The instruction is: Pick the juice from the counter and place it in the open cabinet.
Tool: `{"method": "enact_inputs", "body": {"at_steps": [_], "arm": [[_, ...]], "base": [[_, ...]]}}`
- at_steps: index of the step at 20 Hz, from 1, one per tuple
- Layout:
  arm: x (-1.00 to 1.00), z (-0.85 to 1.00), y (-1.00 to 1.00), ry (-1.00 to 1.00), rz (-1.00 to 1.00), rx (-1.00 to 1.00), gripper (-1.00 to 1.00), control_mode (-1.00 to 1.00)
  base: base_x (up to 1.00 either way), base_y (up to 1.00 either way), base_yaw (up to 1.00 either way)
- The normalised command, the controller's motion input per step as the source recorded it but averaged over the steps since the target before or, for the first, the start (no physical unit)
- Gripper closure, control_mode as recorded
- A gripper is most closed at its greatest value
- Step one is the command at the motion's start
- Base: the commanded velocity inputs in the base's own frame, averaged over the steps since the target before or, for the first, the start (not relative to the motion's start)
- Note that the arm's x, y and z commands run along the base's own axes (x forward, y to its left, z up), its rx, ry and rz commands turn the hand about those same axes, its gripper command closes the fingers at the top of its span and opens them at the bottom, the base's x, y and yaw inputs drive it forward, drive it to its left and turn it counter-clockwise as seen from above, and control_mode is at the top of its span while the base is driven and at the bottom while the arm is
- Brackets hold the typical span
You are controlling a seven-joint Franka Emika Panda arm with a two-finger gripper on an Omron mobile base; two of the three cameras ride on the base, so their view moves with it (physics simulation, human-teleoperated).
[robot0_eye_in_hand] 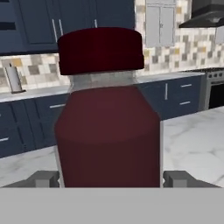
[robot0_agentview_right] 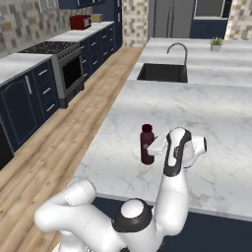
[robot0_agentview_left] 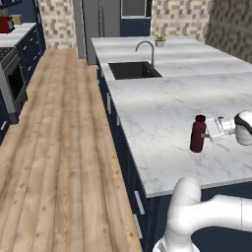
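Observation:
The juice [robot0_agentview_left: 198, 135] [robot0_agentview_right: 146, 145], a slim maroon bottle with a red cap, stands upright on the white marble counter [robot0_agentview_left: 157, 103] [robot0_agentview_right: 206, 108] near its front edge. My gripper [robot0_agentview_left: 207, 131] [robot0_agentview_right: 154, 144] reaches in level from the bottle's right side, at mid-height. In the hand view the juice [robot0_eye_in_hand: 107, 131] looms very close, and the gripper [robot0_eye_in_hand: 110, 179] is open, with one grey fingertip on each side of the bottle's body and little or no gap. The bottle rests on the marble. The open cabinet is out of view.
A black sink [robot0_agentview_left: 134, 70] [robot0_agentview_right: 162, 73] with a chrome tap [robot0_agentview_left: 146, 49] lies further along the counter, and a small potted plant [robot0_agentview_left: 160, 40] stands at the far end. Across the wooden floor are a stove [robot0_agentview_right: 64, 64], navy drawers and a paper-towel roll [robot0_eye_in_hand: 14, 78].

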Motion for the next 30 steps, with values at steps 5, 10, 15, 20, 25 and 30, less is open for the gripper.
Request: {"method": "enact_inputs", "body": {"at_steps": [5,10,15,20,25,30], "arm": [[-0.38,0.75,0.05,0.13,-0.12,-0.13,1.00,-1.00],[-0.51,0.79,0.24,0.08,-0.15,-0.13,1.00,-1.00],[-0.29,0.62,0.30,0.09,-0.19,-0.13,1.00,-1.00],[-0.17,0.63,0.21,0.10,-0.23,-0.10,1.00,-1.00],[-0.04,0.50,0.19,0.12,-0.29,-0.05,1.00,-1.00],[0.00,0.26,0.21,0.12,-0.34,-0.05,1.00,-1.00]], "base": [[0.00,0.00,0.00],[0.00,0.00,0.00],[0.00,0.00,0.00],[0.00,0.00,0.00],[0.00,0.00,0.00],[0.00,0.00,0.00]]}}
